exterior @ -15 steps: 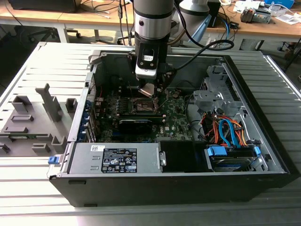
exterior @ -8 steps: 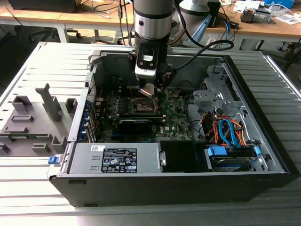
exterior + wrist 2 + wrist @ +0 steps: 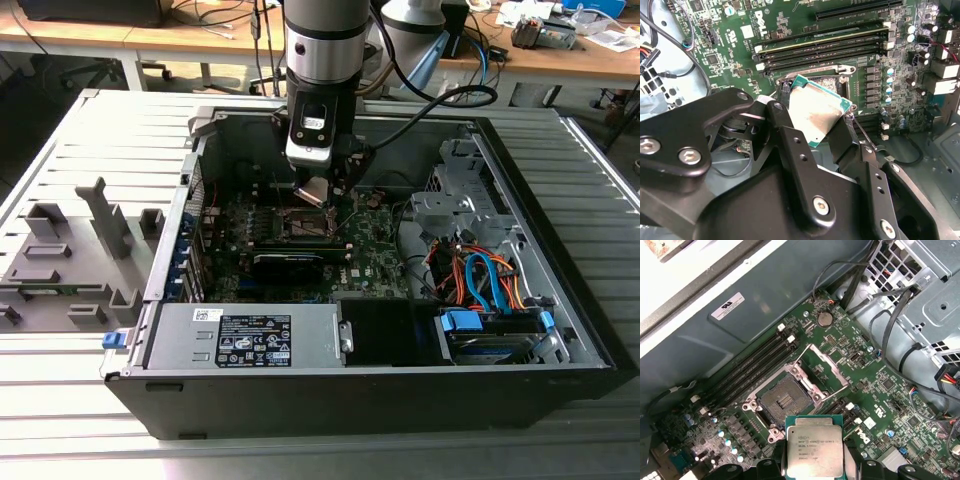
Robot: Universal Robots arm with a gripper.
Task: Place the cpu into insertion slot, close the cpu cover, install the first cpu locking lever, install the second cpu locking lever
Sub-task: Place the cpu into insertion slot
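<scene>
The jaws are clamped on the cpu (image 3: 816, 112), one black finger against each of two opposite edges, so the dull metal top faces outward between them. The chip hangs above the insertion slot (image 3: 782, 401) and is not yet seated; it looks tilted rather than level with the slot. In the first wrist view the cpu (image 3: 814, 450) sits just short of the slot, whose dark centre is bare.

The cpu cover (image 3: 835, 369) stands swung open on the far side of the slot from the chip, so the slot is free to receive it. Long memory sticks (image 3: 755, 365) run just beside the slot, all on the green circuit board (image 3: 875, 390). Around the slot and board stands the open computer case (image 3: 400, 400), lying on the slatted surface (image 3: 80, 420).

The chip is likely light, thin and stiff, with a slick top and a delicate underside. An edge grip like this one seems right, since pressing on either face could harm it or the slot's contacts.
</scene>
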